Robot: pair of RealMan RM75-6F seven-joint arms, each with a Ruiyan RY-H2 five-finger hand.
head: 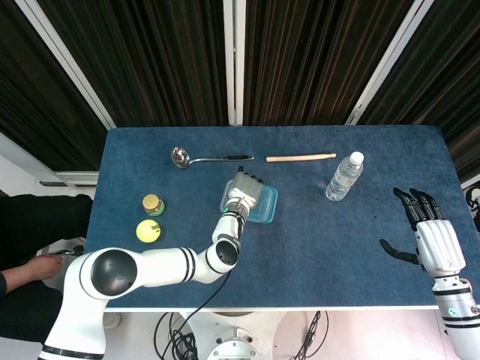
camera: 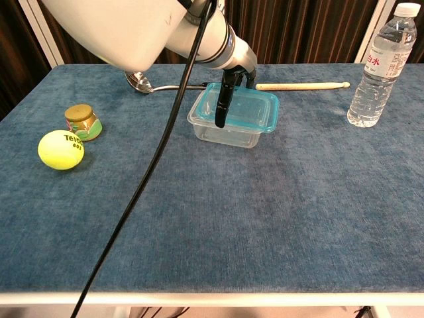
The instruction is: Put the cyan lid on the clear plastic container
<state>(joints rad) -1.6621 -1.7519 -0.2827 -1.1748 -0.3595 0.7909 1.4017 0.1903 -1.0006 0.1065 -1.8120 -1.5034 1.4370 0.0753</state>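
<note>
Both hands are in sight. Left hand [head: 243,193] presses its fingers on the cyan lid [camera: 246,107], sitting askew on the clear plastic container [camera: 228,132]. Right hand [head: 426,232] hovers apart, fingers spread and empty.

The table [camera: 265,218] wears matt, napped blue cloth. The ladle [camera: 140,81] is shiny metal, the drumstick [camera: 305,85] bare wood. The container [camera: 225,132] is clear plastic.

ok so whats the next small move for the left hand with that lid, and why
Probably nudge the cyan lid slightly toward the robot's left, then press down. In the chest view it overhangs the clear plastic container on the right, and the left hand lies on top.
</note>
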